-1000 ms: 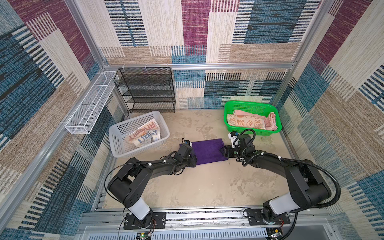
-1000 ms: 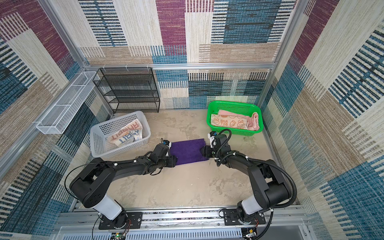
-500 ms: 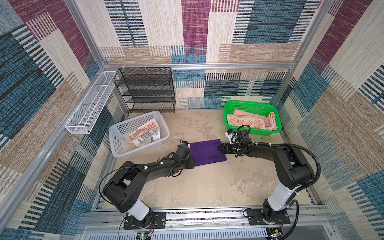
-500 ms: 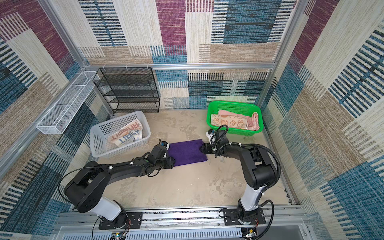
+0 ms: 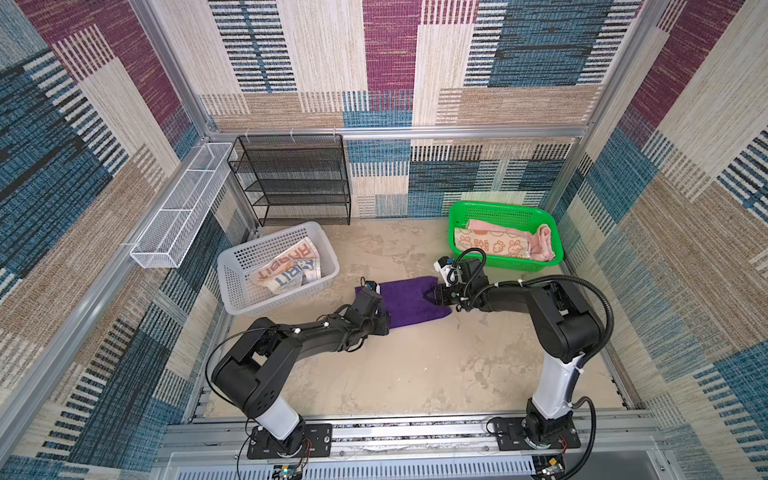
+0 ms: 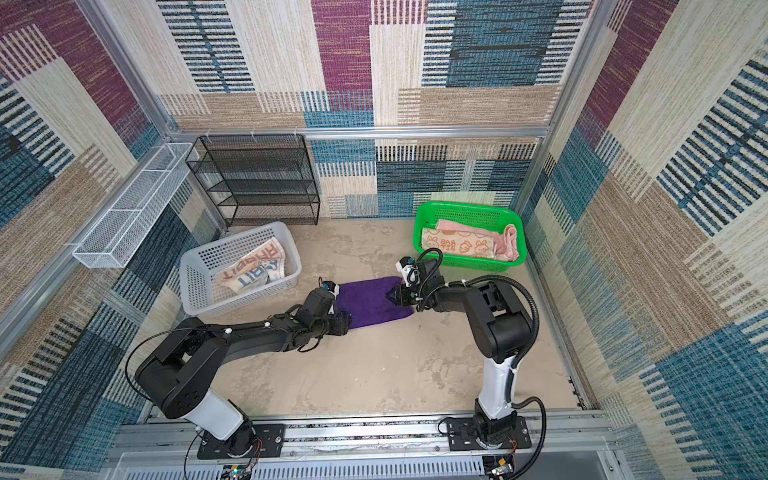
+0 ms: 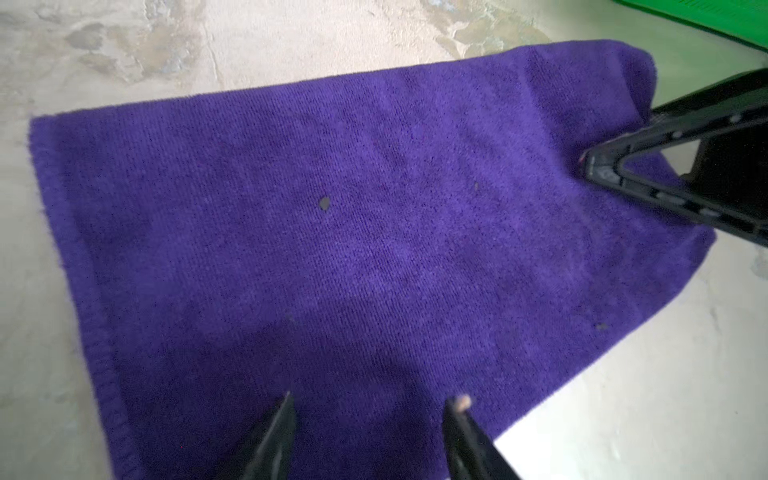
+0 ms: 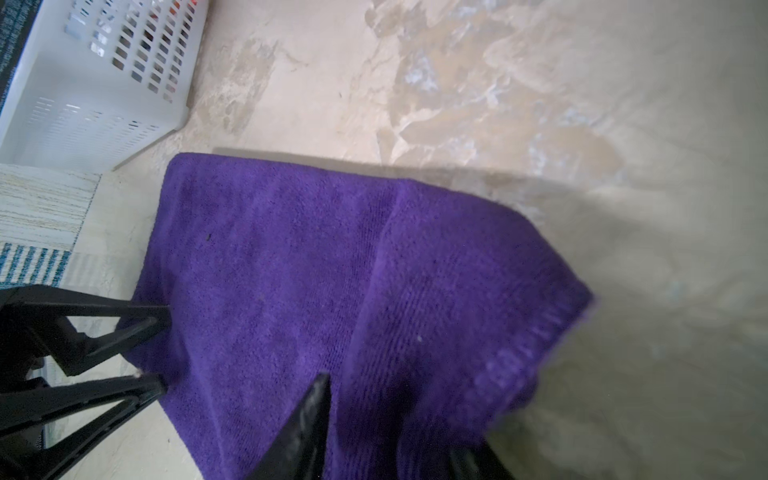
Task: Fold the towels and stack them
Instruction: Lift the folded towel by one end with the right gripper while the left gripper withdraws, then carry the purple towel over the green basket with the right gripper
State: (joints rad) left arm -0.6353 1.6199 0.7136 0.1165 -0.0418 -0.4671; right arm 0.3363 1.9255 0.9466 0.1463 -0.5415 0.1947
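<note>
purple towel [image 5: 409, 303] lies flat mid-surface. left hand [image 7: 372, 401] gapes wide at one end; right hand [image 5: 428, 296], narrow, pinches the opposite end. a shallow pinch may catch one layer only, skewing the fold.

- The bare beige floor [image 5: 415, 374] in front of the purple towel [image 5: 409, 307] is open between the two arms.
- The white basket [image 5: 291, 297] closes off the left side, near the left gripper [image 7: 372, 401].
- The green basket [image 5: 505, 262] stands just behind the right gripper [image 5: 428, 295].
- Between the baskets, a clear strip of floor runs to the back wall.
- The black mesh rack [image 5: 291, 178] fills the far left corner, and the white wire tray [image 5: 178, 216] juts from the left wall.
</note>
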